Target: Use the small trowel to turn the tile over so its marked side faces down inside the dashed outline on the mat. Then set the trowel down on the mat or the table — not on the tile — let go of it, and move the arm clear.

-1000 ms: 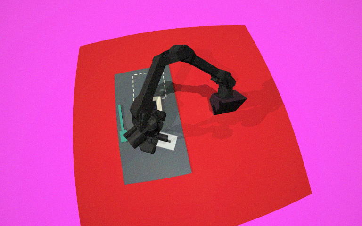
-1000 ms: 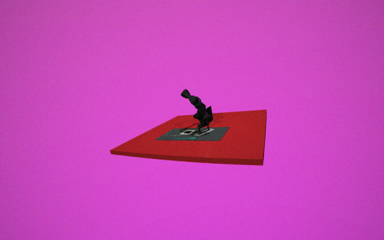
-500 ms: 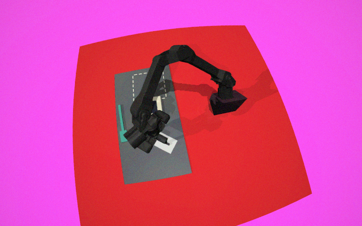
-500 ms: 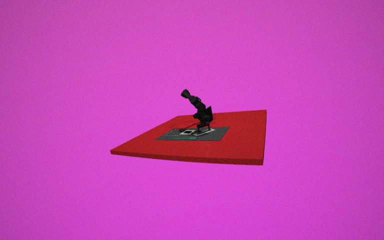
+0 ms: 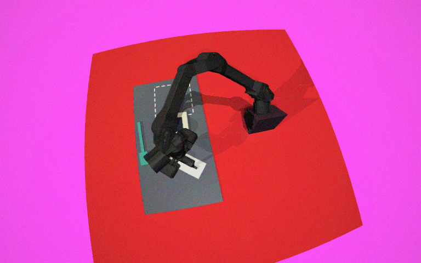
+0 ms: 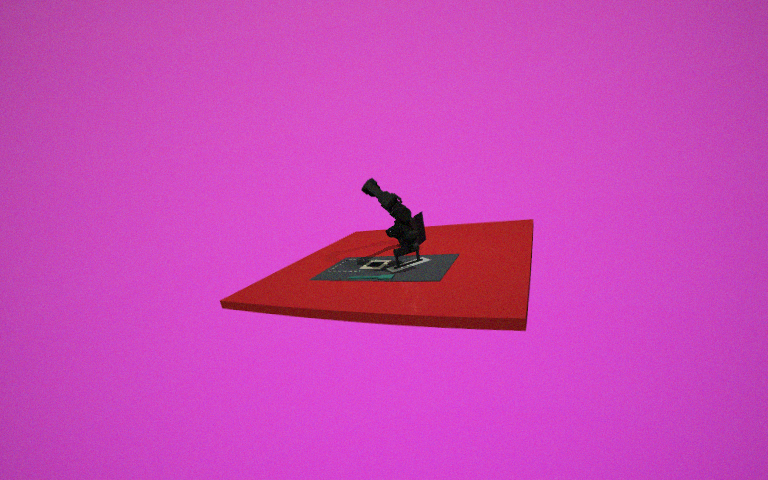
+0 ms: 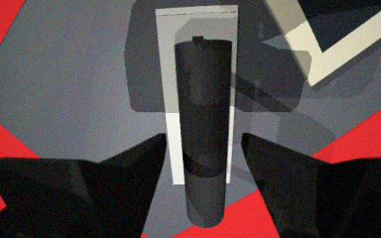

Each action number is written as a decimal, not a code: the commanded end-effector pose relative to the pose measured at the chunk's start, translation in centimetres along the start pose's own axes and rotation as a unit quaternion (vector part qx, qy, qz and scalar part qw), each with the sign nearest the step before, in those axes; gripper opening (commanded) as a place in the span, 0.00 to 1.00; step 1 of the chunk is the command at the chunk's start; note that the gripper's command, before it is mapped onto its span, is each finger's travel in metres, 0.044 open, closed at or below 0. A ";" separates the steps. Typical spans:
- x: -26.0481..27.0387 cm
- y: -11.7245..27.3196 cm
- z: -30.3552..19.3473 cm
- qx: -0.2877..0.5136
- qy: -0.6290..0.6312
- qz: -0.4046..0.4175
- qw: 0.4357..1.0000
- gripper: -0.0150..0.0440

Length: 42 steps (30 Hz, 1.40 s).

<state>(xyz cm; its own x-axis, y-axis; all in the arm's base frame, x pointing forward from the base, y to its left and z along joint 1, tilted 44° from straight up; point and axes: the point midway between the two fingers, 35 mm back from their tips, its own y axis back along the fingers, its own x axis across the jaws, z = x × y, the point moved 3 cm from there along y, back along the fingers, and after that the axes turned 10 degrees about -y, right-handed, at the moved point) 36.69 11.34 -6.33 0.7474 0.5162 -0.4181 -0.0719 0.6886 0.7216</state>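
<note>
The trowel has a white rectangular blade and a dark round handle; the blade appears flat on the grey mat. My gripper is open, with a finger on each side of the handle and a gap between each fingertip and the handle. The tile is cream with a dark square on its upper face. It lies flat near the lower edge of the dashed outline. The arm hides much of the tile and part of the outline in the top view.
A teal long-handled tool lies along the left side of the mat, close to my wrist in the top view. The red table surrounds the mat. My arm's base stands on the right. The upper arm reaches over the tile and outline.
</note>
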 end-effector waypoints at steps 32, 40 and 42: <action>0.0 2.3 0.0 0.000 0.002 0.000 1.000 0.71; 0.0 1.0 0.0 0.000 0.011 0.000 1.000 0.71; 0.0 0.7 0.1 0.000 0.014 0.000 1.000 0.71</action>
<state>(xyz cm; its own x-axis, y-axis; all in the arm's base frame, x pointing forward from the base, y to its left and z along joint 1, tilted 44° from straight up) 36.72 12.30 -5.45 0.7366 0.5287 -0.4218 -0.0757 0.6842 0.7254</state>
